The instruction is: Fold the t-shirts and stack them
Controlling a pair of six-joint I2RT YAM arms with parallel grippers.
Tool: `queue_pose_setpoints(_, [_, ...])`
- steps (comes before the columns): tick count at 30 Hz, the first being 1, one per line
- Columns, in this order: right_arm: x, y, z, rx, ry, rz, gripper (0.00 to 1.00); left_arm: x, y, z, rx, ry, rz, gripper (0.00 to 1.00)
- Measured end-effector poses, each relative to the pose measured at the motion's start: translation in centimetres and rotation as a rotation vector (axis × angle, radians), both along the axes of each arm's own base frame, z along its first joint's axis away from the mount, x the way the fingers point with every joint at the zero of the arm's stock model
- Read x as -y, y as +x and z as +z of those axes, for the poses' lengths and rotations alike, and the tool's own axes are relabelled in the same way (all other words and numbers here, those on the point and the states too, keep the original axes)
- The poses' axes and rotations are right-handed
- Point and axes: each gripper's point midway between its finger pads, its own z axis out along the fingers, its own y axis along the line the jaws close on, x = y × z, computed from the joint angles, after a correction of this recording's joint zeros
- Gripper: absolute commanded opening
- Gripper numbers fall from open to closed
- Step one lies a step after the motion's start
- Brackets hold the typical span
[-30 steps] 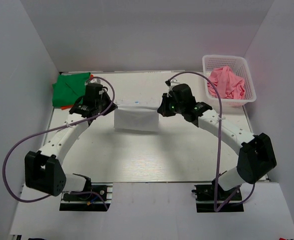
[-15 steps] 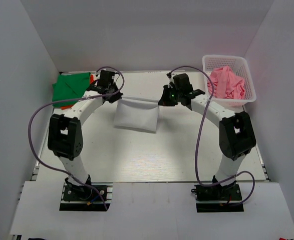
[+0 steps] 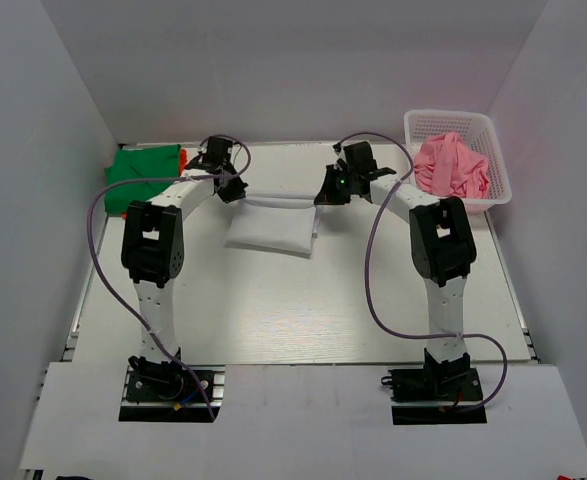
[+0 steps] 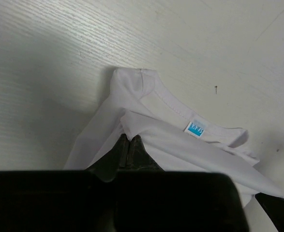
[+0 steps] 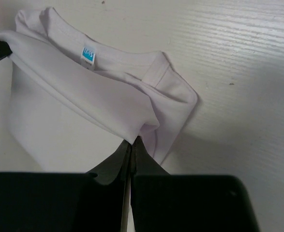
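If shirts, pink heap (image 3: 453, 165) in basket (image 3: 448, 116)

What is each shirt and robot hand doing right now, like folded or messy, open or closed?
white t-shirt: folded over, far edge pinched at both ends.
green t-shirt: folded flat, far left.
pink t-shirt: crumpled in the basket.
basket: upright, holding the pink t-shirt.
left gripper: shut on the white t-shirt.
right gripper: shut on the white t-shirt.
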Motion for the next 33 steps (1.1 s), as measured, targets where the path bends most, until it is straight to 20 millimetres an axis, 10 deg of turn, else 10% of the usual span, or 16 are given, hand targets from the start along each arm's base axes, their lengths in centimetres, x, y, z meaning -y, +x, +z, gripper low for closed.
queue_pose_setpoints(2, [0.2,0.5,-0.6,-0.013,-0.001,-0.018,0.0,0.1,0.4,-0.5,-0.007,-0.02,-0.008,0.07])
queue_pose_setpoints(5, [0.6,1.1,-0.9,-0.019,-0.006,-0.047,0.08,0.6,1.0,-0.5,0.01,-0.046,-0.04,0.46])
queue_pose_setpoints(6, [0.7,1.4,-0.9,-0.018,-0.007,-0.06,0.2,0.8,1.3,-0.4,0.02,-0.052,-0.052,0.82])
queue_pose_setpoints(8, [1.3,2.0,-0.8,-0.018,-0.01,-0.092,0.64,1.0,1.9,-0.2,0.034,-0.06,-0.065,1.0])
queue_pose_setpoints(10, [2.0,2.7,-0.6,0.0,-0.02,-0.107,0.71,1.0,2.5,0.3,0.051,-0.065,-0.07,1.0])
queue_pose_setpoints(11, [2.3,3.0,-0.5,0.01,-0.025,-0.107,0.9,0.9,2.6,0.5,0.055,-0.065,-0.07,1.0])
queue_pose_setpoints(20, [3.2,1.7,2.1,0.082,-0.033,-0.096,0.9,-0.1,1.4,3.6,0.109,-0.032,-0.066,1.0])
queue_pose_setpoints(27, [-0.7,0.3,7.4,0.194,0.146,0.004,0.9,3.2,1.2,9.3,0.272,-0.158,-0.198,1.0])
queue_pose_setpoints(33, [-2.8,-2.2,6.0,0.147,0.22,0.077,0.9,6.8,2.5,6.7,0.257,-0.27,-0.317,1.0])
